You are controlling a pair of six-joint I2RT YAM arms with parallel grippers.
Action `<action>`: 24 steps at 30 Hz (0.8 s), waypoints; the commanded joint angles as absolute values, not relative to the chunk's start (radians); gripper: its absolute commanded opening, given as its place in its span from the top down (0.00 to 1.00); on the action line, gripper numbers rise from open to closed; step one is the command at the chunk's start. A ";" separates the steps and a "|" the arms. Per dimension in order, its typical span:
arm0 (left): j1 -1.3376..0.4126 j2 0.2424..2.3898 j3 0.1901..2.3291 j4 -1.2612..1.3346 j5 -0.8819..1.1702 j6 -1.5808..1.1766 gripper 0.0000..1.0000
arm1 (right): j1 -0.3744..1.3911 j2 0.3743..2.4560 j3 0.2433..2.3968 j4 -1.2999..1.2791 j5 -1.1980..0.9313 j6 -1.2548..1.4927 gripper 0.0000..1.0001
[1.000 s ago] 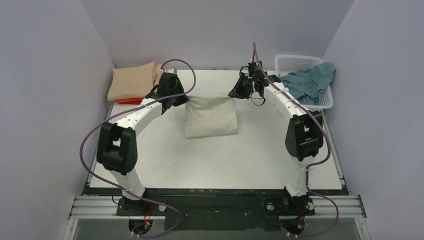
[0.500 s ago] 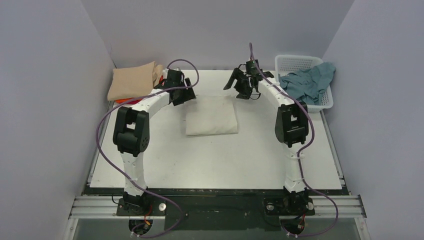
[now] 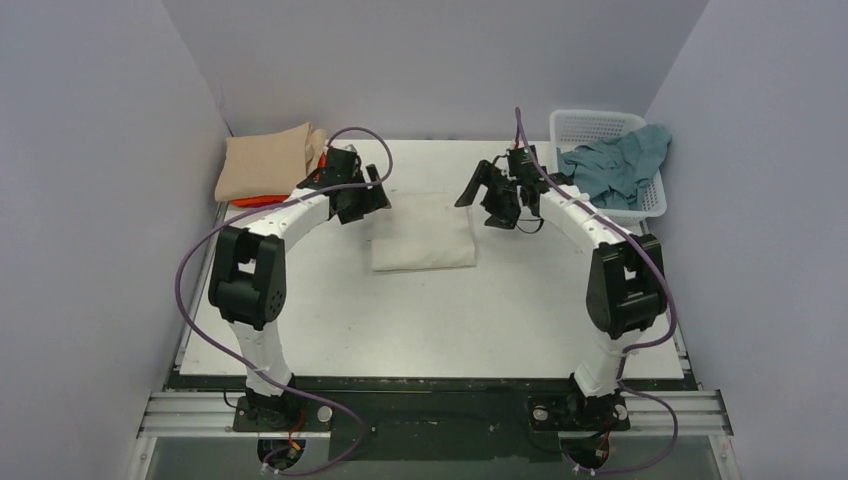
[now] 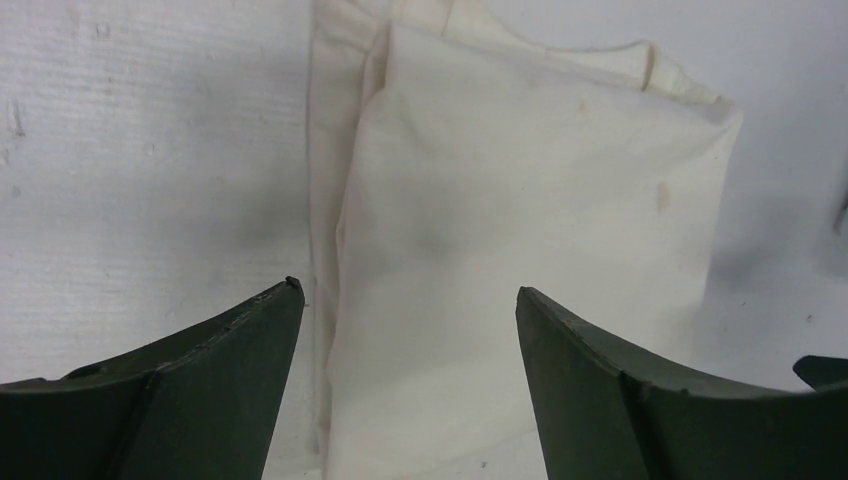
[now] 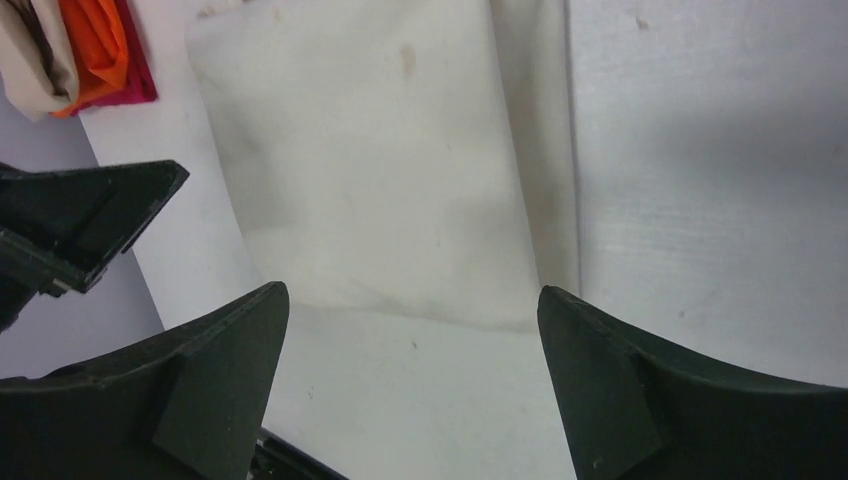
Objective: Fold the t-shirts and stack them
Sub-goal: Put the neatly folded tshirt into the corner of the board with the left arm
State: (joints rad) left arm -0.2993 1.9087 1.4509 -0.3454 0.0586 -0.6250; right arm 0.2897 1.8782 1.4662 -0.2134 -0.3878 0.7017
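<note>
A cream-white t-shirt (image 3: 423, 232) lies folded into a rectangle in the middle of the table, also filling the left wrist view (image 4: 520, 230) and the right wrist view (image 5: 380, 170). My left gripper (image 3: 367, 198) (image 4: 410, 290) hovers open over its far left corner, nothing between the fingers. At the far right corner my right gripper (image 3: 497, 197) (image 5: 413, 290) hangs open and empty, just off the cloth. A folded tan t-shirt (image 3: 265, 165) rests on orange and red ones (image 3: 258, 202) at the far left. A teal-blue t-shirt (image 3: 615, 165) spills from the basket.
The white lattice basket (image 3: 598, 124) stands at the far right corner against the wall. Pale walls close in the table on three sides. The orange cloth (image 5: 95, 45) and the left gripper's finger (image 5: 90, 215) show at the left of the right wrist view.
Both grippers went from shut on the cream shirt's far corners to open, letting it go. The shirt now lies flat, and both arms have sunk and drawn slightly nearer.
</note>
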 commanded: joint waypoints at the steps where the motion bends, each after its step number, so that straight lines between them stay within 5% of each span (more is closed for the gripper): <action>1: -0.295 1.901 1.387 -0.324 0.105 -0.612 0.11 | 0.292 1.714 1.281 -0.198 -0.358 0.689 0.08; 14: -0.322 2.077 1.491 -0.360 0.117 -0.558 0.16 | 0.263 1.421 1.020 -0.320 -0.228 0.643 0.04; 16: -0.341 2.102 1.508 -0.380 0.093 -0.556 0.21 | 0.258 1.386 1.001 -0.337 -0.196 0.636 0.04; 20: -0.393 2.158 1.553 -0.450 -0.020 -0.561 0.51 | 0.236 1.318 0.968 -0.363 -0.165 0.618 0.04; 24: -0.471 2.199 1.614 -0.523 -0.180 -0.558 0.71 | 0.220 1.260 0.948 -0.395 -0.107 0.589 0.04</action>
State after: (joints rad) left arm -0.3958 2.1345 1.5543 -0.4122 -0.0227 -0.5694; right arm 0.2375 1.3273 0.9691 -0.3313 -0.1894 0.6323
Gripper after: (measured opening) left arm 0.390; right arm 0.963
